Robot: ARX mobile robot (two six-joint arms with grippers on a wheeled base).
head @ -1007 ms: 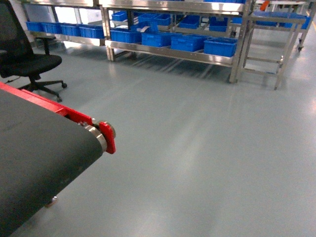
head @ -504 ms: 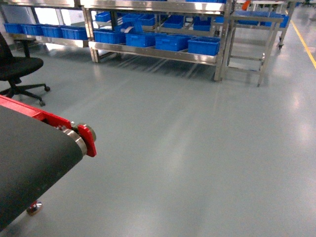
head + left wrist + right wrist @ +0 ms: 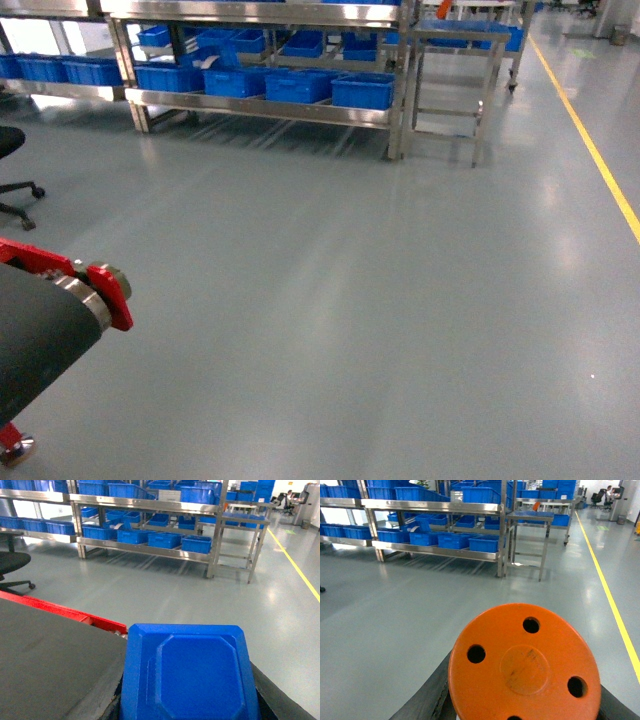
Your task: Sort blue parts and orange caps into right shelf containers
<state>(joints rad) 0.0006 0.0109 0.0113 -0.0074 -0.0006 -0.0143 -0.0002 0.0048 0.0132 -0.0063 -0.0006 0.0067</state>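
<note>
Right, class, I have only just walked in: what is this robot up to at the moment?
It is out on open floor, facing steel shelves stocked with blue crates, and beside a conveyor. The left wrist view is filled by a blue part, the right wrist view by an orange cap with round holes. Each seems to be carried, and each gripper's fingers can partly be seen. Nothing has reached the crates yet.

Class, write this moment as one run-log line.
left gripper: blue part in view | right gripper: orange cap in view | blue crates on steel shelf ahead | conveyor at left
</note>
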